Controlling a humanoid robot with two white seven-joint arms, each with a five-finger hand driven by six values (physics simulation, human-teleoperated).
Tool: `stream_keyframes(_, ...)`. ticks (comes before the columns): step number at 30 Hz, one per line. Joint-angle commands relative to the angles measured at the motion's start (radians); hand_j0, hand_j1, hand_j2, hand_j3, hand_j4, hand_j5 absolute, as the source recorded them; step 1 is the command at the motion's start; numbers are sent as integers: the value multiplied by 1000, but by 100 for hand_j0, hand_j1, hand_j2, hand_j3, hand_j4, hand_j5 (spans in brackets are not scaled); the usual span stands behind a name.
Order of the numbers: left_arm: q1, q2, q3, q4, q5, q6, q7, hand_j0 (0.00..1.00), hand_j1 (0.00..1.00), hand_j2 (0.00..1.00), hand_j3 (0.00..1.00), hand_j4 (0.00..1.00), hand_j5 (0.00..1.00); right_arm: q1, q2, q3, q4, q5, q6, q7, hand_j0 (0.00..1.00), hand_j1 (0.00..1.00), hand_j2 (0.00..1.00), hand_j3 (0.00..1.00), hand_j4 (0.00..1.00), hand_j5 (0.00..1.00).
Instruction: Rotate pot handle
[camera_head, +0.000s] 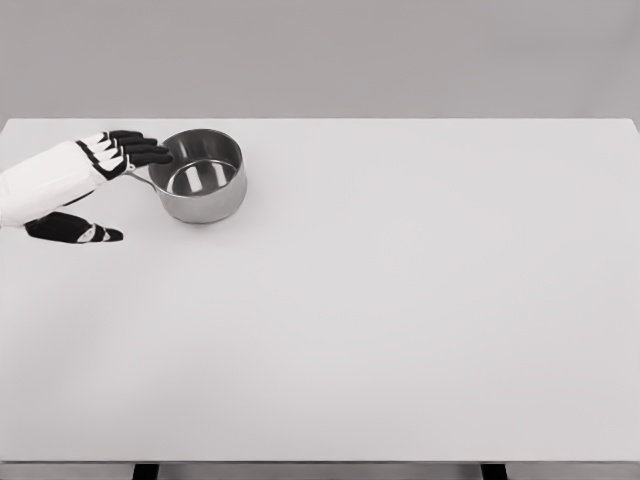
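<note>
A small shiny steel pot (202, 176) stands upright on the white table (400, 300) at the far left. Its short handle (140, 177) points left and runs under my left hand (110, 190). The hand's black fingertips (150, 152) reach over the handle to the pot's left rim, and the thumb (75, 230) lies spread apart lower down. The fingers are extended, not closed around the handle. The pot is empty inside. The right arm does not show.
The table's back edge (320, 120) runs just behind the pot, with a plain grey wall beyond. The table's left edge lies close to my left hand.
</note>
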Motion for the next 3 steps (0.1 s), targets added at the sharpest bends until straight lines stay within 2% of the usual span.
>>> stream_keyframes(1,-2,-24,-9,-17,10,0,-33,100,100,100,100,100,100,0,0,-1,0,0,0,0,100,100,100,100,100,100)
stream_keyframes(3,-6,-45,-10,-27,5,0,-36,100,100,100,100,100,100,0,0,1,0,1,0,0,100,100,100,100,100,100)
